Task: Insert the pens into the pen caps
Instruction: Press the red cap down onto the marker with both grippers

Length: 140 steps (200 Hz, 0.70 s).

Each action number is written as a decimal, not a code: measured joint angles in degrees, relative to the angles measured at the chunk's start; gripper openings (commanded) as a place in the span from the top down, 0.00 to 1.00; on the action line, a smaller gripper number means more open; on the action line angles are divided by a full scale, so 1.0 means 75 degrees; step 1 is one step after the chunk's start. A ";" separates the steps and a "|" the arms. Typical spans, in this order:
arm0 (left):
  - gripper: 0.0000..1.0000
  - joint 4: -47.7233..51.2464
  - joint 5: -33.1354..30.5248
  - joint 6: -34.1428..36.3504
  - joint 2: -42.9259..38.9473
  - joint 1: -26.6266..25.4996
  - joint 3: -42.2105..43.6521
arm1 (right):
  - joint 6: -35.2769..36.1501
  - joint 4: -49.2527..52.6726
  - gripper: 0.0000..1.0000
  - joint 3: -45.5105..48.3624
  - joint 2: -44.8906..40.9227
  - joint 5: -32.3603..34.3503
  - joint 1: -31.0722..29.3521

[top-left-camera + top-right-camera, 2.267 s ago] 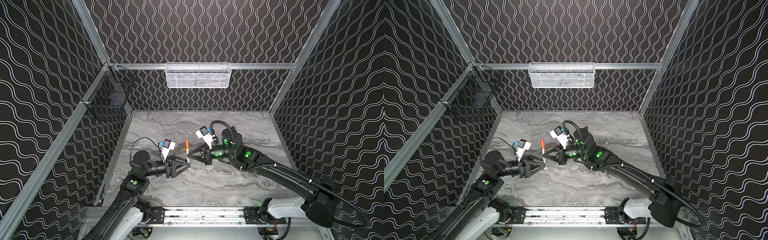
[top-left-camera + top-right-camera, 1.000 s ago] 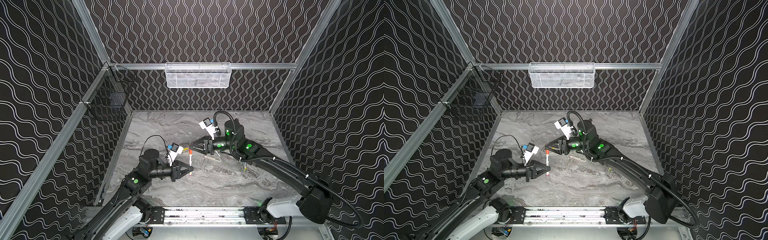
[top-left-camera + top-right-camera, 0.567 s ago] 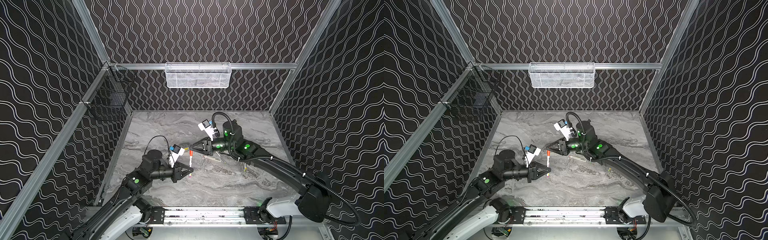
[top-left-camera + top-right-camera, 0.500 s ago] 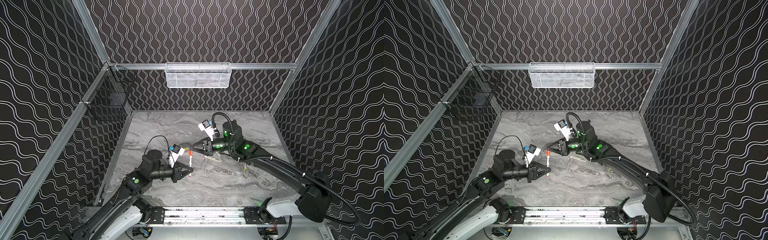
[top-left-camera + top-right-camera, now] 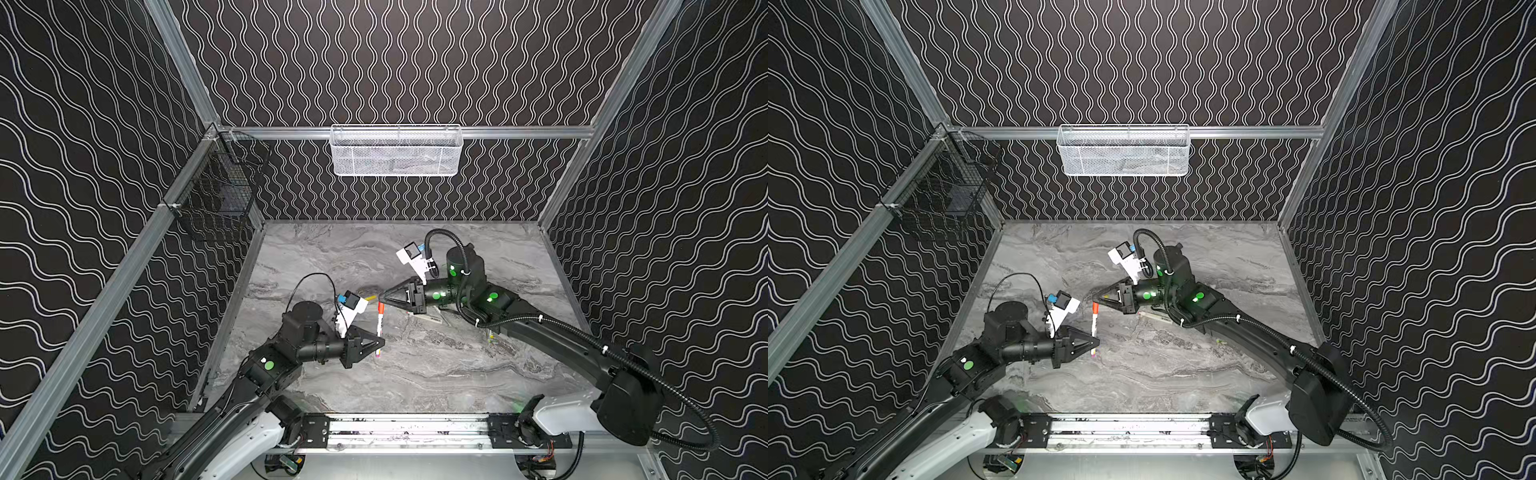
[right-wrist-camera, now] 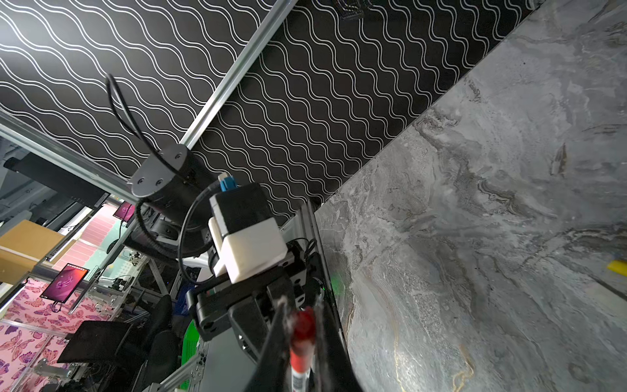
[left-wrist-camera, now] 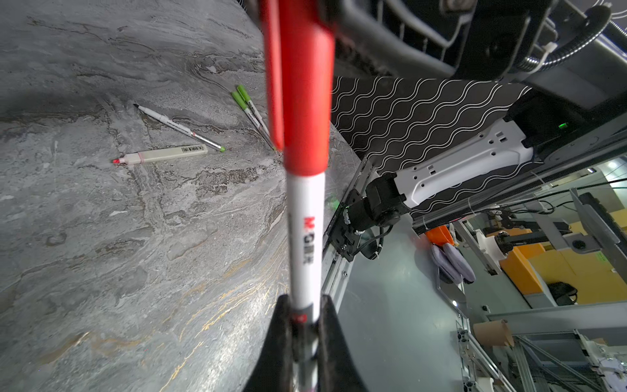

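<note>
left gripper (image 5: 380,343) clamps the pen (image 5: 378,330) low on its barrel above the counter (image 5: 415,374), right gripper (image 5: 380,296) pinches the red cap (image 5: 380,310), seemingly almost seated: push straight along the barrel, keeping both aligned.

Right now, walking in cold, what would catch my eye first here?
A white pen with a red cap is held near the middle of the grey marbled table: the left gripper pinches its barrel, the right gripper is shut on the red cap. More pens lie loose on it beside the right arm.
</note>
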State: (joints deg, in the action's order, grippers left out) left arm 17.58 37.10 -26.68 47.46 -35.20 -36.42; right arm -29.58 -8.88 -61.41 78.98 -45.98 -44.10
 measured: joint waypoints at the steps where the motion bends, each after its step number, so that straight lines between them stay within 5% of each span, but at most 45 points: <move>1: 1.00 0.0000 0.0003 0.0009 -0.0003 0.0000 0.0000 | 0.0000 -0.0020 1.00 0.0017 -0.0015 -0.0006 0.0000; 90: 1.00 -0.0425 0.2460 0.0484 0.0469 -0.0015 -0.0396 | 0.0026 -0.1807 1.00 0.1384 -0.1390 -0.0353 -0.0388; 140: 1.00 -0.0842 0.2299 0.0361 0.0137 -0.0012 -0.0187 | 0.0096 -0.1323 1.00 0.1370 -0.1670 0.0358 -0.0516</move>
State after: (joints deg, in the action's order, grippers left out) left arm 11.27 54.35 -23.97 48.49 -35.29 -37.82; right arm -28.86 -18.81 -51.13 66.46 -43.29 -47.97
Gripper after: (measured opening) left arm 0.103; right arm 0.126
